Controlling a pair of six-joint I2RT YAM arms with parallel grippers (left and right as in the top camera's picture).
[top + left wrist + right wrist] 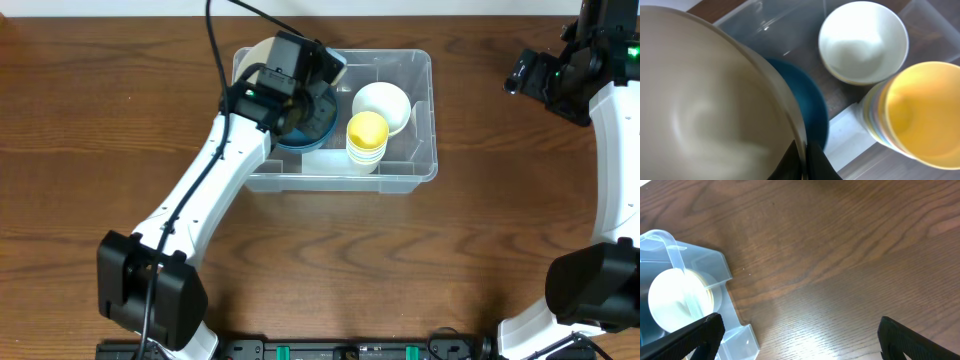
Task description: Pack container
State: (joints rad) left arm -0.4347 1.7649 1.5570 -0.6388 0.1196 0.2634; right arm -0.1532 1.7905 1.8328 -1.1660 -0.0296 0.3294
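**Position.** The container (395, 182) stands on the table (100, 100), toward the far edge and near the centre. It already holds a blue bowl (807, 107) at its left end, a white bowl (862, 42) at the far right, and a cup stack (920, 117) with a yellow cup on top, just in front of the white bowl.

**Jaws.**
- The left gripper (805, 162) has its jaws closed narrow on the rim of a beige bowl (705, 110), which hangs over the blue bowl inside the container's outline. Whether the two bowls touch cannot be determined.
- The right gripper (805, 337) has its jaws spread wide with nothing in them. It hovers over bare table to the right of the container, well apart from it.

**Handling.**
- The container appears to be stiff, thin-walled plastic, probably light on its own but heavier with crockery in it.
- The clear walls look smooth and likely slippery, so the thick rim is the better place to take hold, preferably on a short side.
- The loose contents may slide if the container is tipped, so it is best kept level.
- The beige bowl looks rigid and smooth. Held at one point on its rim, it may swing.
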